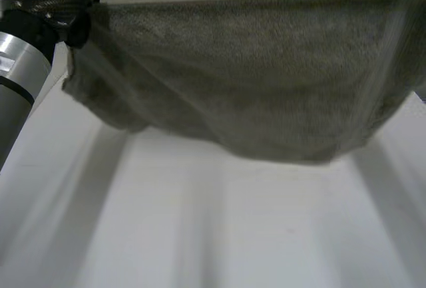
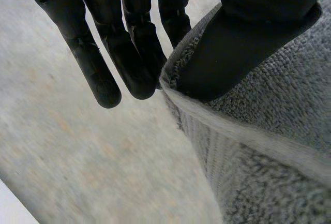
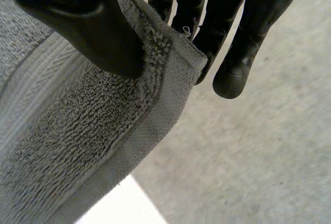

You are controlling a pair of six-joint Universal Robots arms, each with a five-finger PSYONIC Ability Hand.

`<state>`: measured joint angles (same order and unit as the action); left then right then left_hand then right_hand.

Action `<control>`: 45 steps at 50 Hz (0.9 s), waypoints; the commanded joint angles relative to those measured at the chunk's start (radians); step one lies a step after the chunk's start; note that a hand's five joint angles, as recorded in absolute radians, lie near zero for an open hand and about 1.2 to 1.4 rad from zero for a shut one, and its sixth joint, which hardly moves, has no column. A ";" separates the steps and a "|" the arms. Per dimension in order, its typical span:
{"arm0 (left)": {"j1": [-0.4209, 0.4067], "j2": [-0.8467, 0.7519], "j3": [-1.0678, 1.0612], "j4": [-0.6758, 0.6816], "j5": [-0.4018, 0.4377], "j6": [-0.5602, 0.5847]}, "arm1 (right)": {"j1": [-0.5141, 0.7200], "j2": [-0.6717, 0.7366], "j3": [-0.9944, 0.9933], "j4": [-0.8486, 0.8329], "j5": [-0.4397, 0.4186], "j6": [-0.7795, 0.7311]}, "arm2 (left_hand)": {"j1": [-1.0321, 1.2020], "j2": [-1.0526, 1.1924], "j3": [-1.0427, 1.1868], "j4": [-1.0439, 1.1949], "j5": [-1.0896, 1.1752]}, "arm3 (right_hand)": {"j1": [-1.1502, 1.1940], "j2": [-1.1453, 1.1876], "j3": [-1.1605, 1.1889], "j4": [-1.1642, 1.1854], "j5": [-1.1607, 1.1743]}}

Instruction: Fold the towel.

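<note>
Left hand [image 2: 124, 53] had the towel [image 1: 253, 82] pinched at one corner, thumb on the near face & fingers behind the hem. Right hand [image 3: 232, 32] did the same at the opposite corner, thumb pressed into the pile, fingers at the back. Between them we held the towel up above the table [image 1: 200, 235]. It was stretched along its top edge, w/ the lower edge sagging in the middle, close in front of the head camera. Left arm [image 1: 16, 75] stood just beside the towel's left corner.

Progress, as we judged it: early. Pickup & spread were done, but no fold was made yet. Towel looked like a single layer, tho the head view was too blurred for us to rule out a doubled part. Left to do: lower it so the hanging edge lands on the table, bring the held edge over to meet it, fold again if needed, then let go w/ corners lined up.
</note>
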<state>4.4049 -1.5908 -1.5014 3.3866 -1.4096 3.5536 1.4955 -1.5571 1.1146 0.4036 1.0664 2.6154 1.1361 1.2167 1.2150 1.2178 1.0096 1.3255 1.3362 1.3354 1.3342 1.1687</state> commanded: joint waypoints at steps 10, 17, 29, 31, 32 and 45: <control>0.022 -0.480 0.278 -0.263 -0.002 0.167 | 0.241 0.445 -0.109 0.104 0.222 -0.328 | 0.260 0.180 0.181 0.178 0.212 | 0.071 0.060 0.061 0.062 0.053; 0.016 -0.528 0.511 -0.138 -0.012 0.231 | 0.310 0.539 -0.329 -0.211 0.329 -0.220 | 0.260 0.180 0.181 0.178 0.212 | 0.071 0.060 0.061 0.062 0.053; 0.014 -0.295 0.305 0.504 -0.058 -0.028 | 0.292 0.213 -0.025 -0.865 0.342 0.000 | 0.260 0.180 0.181 0.178 0.212 | 0.071 0.060 0.061 0.062 0.053; 0.021 -0.281 0.261 0.494 -0.055 -0.053 | 0.292 0.216 -0.012 -0.833 0.322 0.006 | 0.260 0.180 0.181 0.178 0.212 | 0.071 0.060 0.061 0.062 0.053; 0.030 -0.275 0.213 0.478 -0.055 -0.071 | 0.290 0.218 0.002 -0.786 0.293 0.009 | 0.260 0.180 0.181 0.178 0.212 | 0.071 0.060 0.061 0.062 0.053; 0.077 -0.285 -0.224 0.382 0.063 -0.072 | 0.239 0.272 0.295 -0.440 0.070 -0.031 | 0.260 0.180 0.181 0.178 0.212 | 0.071 0.060 0.061 0.062 0.053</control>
<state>4.4575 -1.8590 -1.5550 3.7878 -1.4216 3.4670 1.7529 -1.3195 1.2838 -0.1185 1.1804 2.6085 1.1361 1.2168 1.2156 1.2183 1.0096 1.3256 1.3363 1.3425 1.3342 1.1724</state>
